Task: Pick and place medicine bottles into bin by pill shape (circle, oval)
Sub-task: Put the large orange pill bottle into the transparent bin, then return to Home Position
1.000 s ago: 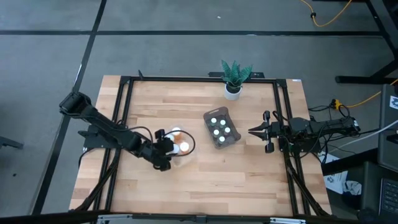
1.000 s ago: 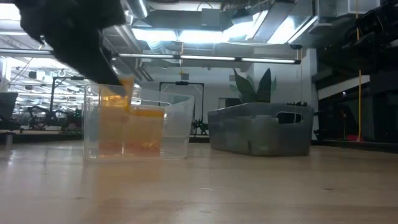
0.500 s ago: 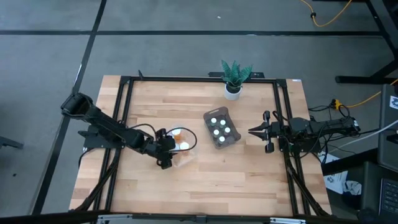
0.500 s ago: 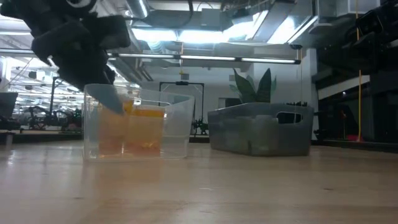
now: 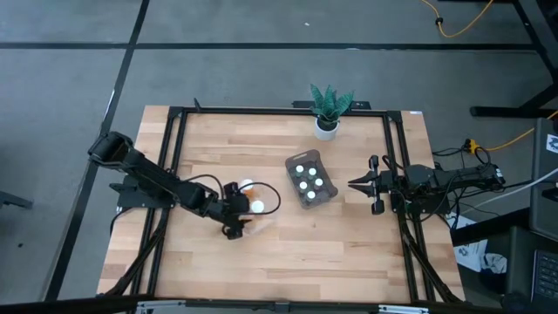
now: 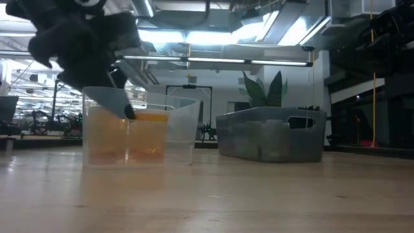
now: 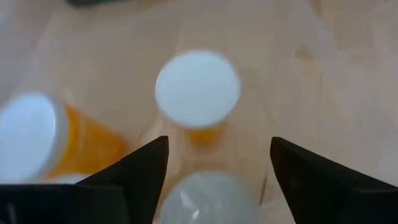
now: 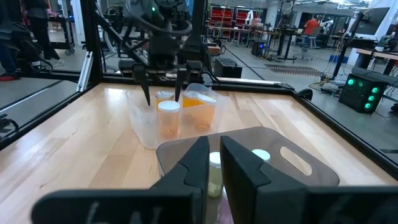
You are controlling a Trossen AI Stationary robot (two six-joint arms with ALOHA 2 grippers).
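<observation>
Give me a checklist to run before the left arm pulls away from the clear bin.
1. Left gripper fingers open, holding nothing: ok.
2. Amber bottle upright between the fingers, inside the clear bin: ok.
3. Fingers clear of the bin wall: cannot tell.
4. Grey bin apart from the clear bin: ok.
5. Right gripper parked at the table's right edge, out of the way: ok.
6. Pill shapes sorted correctly: cannot tell.
</observation>
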